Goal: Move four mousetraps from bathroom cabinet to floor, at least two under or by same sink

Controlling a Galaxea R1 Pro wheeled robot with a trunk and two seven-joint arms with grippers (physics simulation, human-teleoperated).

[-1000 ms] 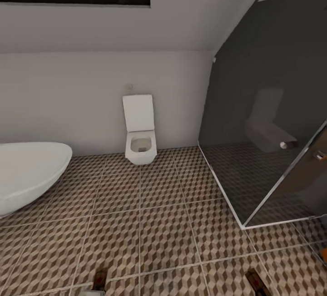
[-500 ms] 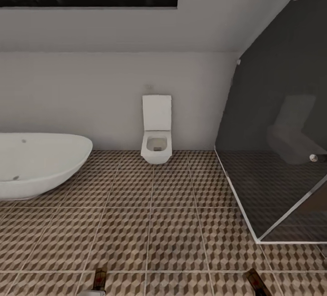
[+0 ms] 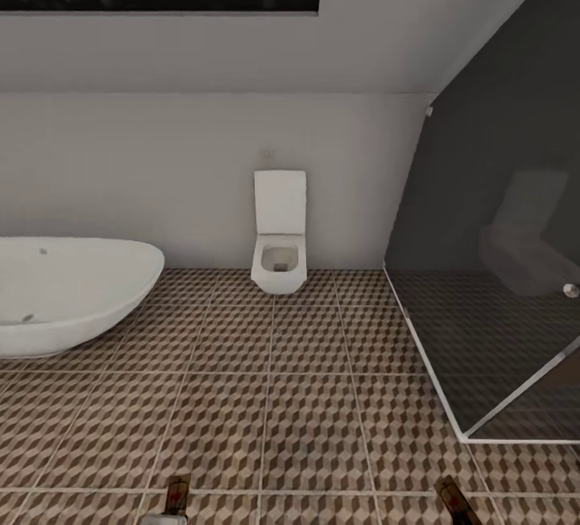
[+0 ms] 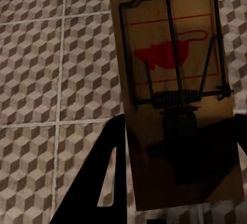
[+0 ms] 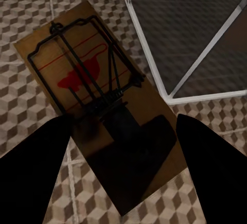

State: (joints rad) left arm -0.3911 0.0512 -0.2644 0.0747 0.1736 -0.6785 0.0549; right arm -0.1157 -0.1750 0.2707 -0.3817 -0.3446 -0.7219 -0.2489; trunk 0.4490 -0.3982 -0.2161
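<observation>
In the left wrist view, a tan mousetrap with dark wire and a red mark is clamped between the black fingers of my left gripper, above the cube-patterned bathroom floor. My right gripper is shut on a second mousetrap, held over the tiles beside the shower's corner. In the head view, the brown ends of both mousetraps poke up at the bottom edge. The cabinet and the bathroom sink are out of view.
A white oval bathtub stands at the left. A wall-hung toilet is straight ahead against the white wall. A dark glass shower enclosure fills the right, and its white base corner is near my right gripper. Patterned floor lies between them.
The whole head picture has shifted, so the camera turned: toilet and bathtub now sit further right in the picture and more of the tub shows. Both mousetraps remain held.
</observation>
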